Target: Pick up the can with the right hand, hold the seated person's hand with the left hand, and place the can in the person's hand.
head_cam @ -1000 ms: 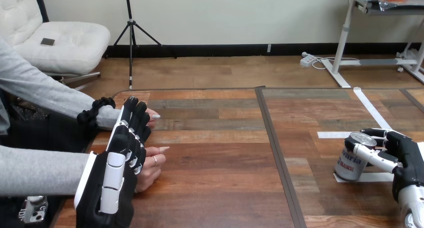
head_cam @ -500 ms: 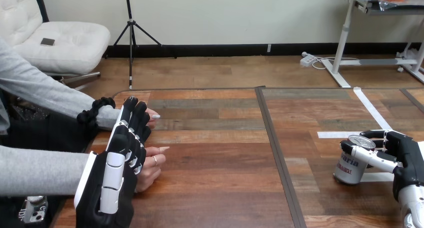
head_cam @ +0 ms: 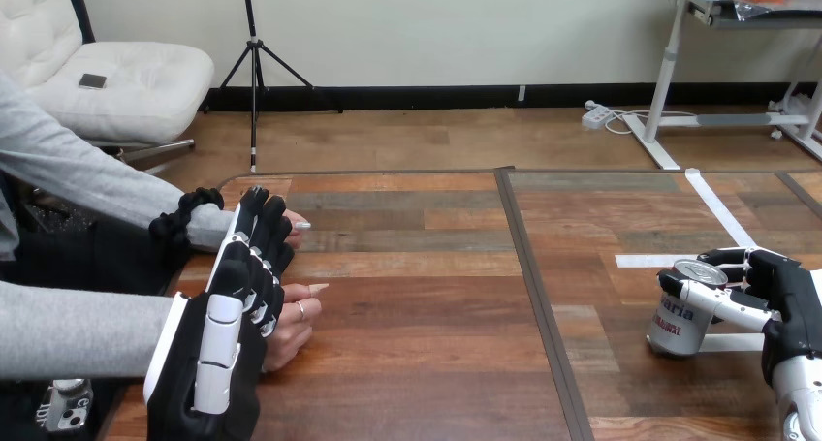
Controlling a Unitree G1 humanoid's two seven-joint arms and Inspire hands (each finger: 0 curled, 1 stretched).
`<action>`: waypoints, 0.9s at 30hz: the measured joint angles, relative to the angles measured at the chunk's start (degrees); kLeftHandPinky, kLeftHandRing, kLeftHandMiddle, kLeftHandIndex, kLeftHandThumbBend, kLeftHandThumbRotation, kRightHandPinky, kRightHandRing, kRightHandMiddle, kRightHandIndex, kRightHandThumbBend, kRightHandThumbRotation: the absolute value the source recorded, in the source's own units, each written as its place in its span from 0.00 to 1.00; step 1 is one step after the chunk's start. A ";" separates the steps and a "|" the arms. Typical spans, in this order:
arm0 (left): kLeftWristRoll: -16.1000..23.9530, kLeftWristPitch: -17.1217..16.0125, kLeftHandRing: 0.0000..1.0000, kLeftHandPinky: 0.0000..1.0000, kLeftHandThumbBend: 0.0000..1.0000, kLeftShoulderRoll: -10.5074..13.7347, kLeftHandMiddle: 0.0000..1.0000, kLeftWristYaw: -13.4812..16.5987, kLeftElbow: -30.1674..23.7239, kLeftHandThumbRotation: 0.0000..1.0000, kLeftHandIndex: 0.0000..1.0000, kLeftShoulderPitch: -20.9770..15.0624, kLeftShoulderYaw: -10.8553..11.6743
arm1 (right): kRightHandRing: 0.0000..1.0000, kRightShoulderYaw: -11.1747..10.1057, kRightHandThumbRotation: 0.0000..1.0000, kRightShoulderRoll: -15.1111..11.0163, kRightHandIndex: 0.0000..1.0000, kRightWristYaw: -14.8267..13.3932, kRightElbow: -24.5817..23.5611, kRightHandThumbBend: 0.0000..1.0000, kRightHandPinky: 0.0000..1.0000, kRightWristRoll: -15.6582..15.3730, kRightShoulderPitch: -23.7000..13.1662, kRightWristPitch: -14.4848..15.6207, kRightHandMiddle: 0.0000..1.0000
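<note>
Metal can [head_cam: 682,312], head view: far right of the wooden table [head_cam: 417,315], beside white tape [head_cam: 642,261], slightly tilted, right hand [head_cam: 785,298] curled round its side. Probably light, rigid, slick (dents if squeezed); a mid-body wrap suits it. Left hand [head_cam: 223,344], fingers straight, is held in the air above the person's hands [head_cam: 294,327]; no grasp visible.

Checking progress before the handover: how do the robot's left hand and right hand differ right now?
The black-and-white left hand has straight fingers in the air above the person's hands; the right hand curls fingers and thumb round a tilted silver metal can. The left hand is at the left of the wooden table, the right hand at its right. Only the right hand touches something.
</note>
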 measured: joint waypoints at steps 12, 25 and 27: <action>-0.07 -0.09 1.00 1.00 0.61 -0.01 1.00 -0.19 0.00 0.95 1.00 0.00 0.01 | 0.40 -0.06 0.00 0.01 0.43 -0.01 0.00 0.84 0.37 0.21 0.00 0.00 0.44; -0.23 -0.09 1.00 1.00 0.61 -0.01 1.00 -0.39 0.00 0.94 1.00 0.00 0.01 | 0.38 -0.07 0.00 0.01 0.43 -0.01 0.00 0.84 0.35 0.28 0.00 -0.41 0.44; -0.35 -0.09 1.00 1.00 0.61 -0.01 1.00 -0.51 0.00 0.94 1.00 0.00 0.01 | 0.38 -0.07 0.00 0.01 0.43 -0.01 0.00 0.84 0.35 0.28 0.00 -0.69 0.44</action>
